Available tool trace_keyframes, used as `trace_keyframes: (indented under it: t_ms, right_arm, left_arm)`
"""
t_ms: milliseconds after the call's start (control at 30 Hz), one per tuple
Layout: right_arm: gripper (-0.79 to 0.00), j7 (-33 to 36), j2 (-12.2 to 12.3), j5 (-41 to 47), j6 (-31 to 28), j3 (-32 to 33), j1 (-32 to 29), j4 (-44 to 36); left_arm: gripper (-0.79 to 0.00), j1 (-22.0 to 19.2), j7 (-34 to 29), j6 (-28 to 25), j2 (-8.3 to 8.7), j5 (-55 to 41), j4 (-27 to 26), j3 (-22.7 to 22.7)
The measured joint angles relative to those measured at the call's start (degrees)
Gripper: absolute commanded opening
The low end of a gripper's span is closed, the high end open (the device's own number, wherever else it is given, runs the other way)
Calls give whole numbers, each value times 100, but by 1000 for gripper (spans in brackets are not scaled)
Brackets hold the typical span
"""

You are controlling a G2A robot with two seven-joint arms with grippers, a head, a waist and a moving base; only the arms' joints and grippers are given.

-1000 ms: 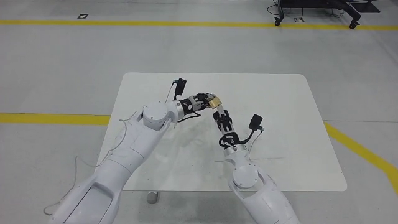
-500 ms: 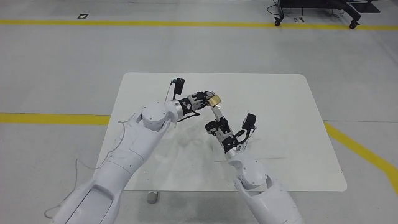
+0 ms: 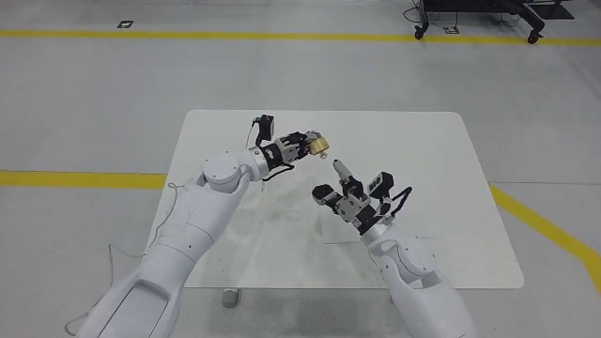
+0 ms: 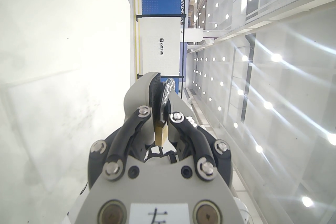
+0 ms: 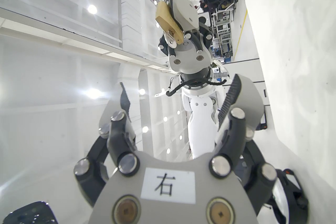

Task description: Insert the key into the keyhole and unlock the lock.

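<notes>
A brass padlock (image 3: 320,143) is held in the air over the white table (image 3: 423,150) by my left gripper (image 3: 310,143), which is shut on it. In the left wrist view the brass body (image 4: 161,134) and steel shackle (image 4: 167,93) sit between the closed fingers of the left gripper (image 4: 162,89). A silver key (image 5: 171,39) sticks out of the padlock (image 5: 168,19) at its lower end. My right gripper (image 3: 330,180) hangs a short way from the lock toward the table's near side. The right gripper (image 5: 181,97) is open with nothing between its fingers.
The tabletop around both arms is bare. A yellow floor line (image 3: 94,33) runs beyond the table, and wheeled equipment stands (image 3: 479,0) are at the far right of the room.
My right gripper has opened wider and drawn back from the lock toward the near right. The key stays in the padlock. The left gripper has shifted slightly away with the lock.
</notes>
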Motion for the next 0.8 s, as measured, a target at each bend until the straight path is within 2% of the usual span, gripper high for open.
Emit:
trace_keyframes:
  t_ms: [233, 433, 500, 667, 800]
  right_arm:
    - [-474, 45, 3, 122, 58, -9, 196, 221]
    - [-499, -15, 0, 164, -8, -36, 269, 310]
    - [-523, -65, 1, 139, -38, -36, 270, 314]
    - [-640, -240, 2, 58, -118, -36, 270, 339]
    - [-640, -321, 3, 21, -110, -53, 286, 363]
  left_arm:
    - [-785, 9, -193, -58, 4, 118, -23, -8]
    - [-785, 21, -237, -63, 2, 202, -40, -13]
    - [-785, 25, -240, -57, -1, 237, -48, -6]
    - [-785, 29, -255, -51, -9, 321, -64, 14]
    - [-785, 27, -264, -42, -18, 424, -77, 48]
